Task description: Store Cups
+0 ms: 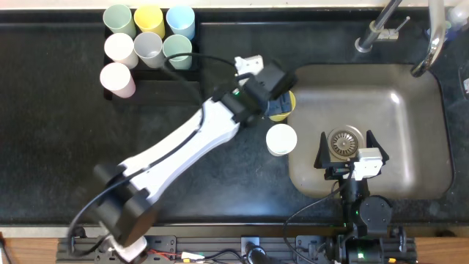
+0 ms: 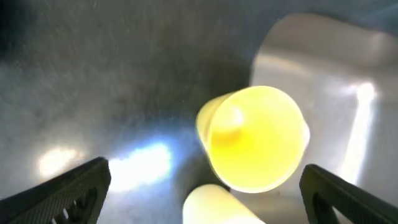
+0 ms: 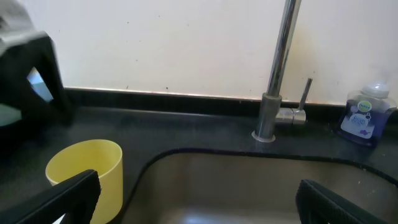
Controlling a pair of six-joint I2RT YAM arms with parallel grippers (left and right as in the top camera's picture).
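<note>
Black, glossy surface [image 1: 58, 147] across top view; steel sink [image 1: 410, 110] w/ round drain [image 1: 344, 141] set into its right part. Tap [image 1: 377, 29] and soap bottle [image 3: 367, 115] behind sink, against a pale wall [image 3: 155, 43].

Task items:
- Yellow cup [image 1: 286, 110] upright on surface, just beside sink's left rim. Seen from above in left wrist view, between the fingers.
- White cup [image 1: 281, 139] at same rim, just beside yellow cup, on the side nearer the arm bases.
- Rack [image 1: 192, 64] at far left of surface, holding seven cups in three rows: green, yellow, blue at back; white, grey, green in middle; pink in front.
- Pink cup [image 1: 117, 79] in rack's near-left corner.

Arms:
- Left arm reaching diagonally across surface to sink's left rim. Left end effector [image 2: 205, 177] above yellow cup, fingers wide apart, not touching cup.
- Right end effector [image 3: 199, 183] over sink, approx. above drain, fingers spread, nothing held. Pointed toward tap and wall, yellow cup off to one side.
</note>
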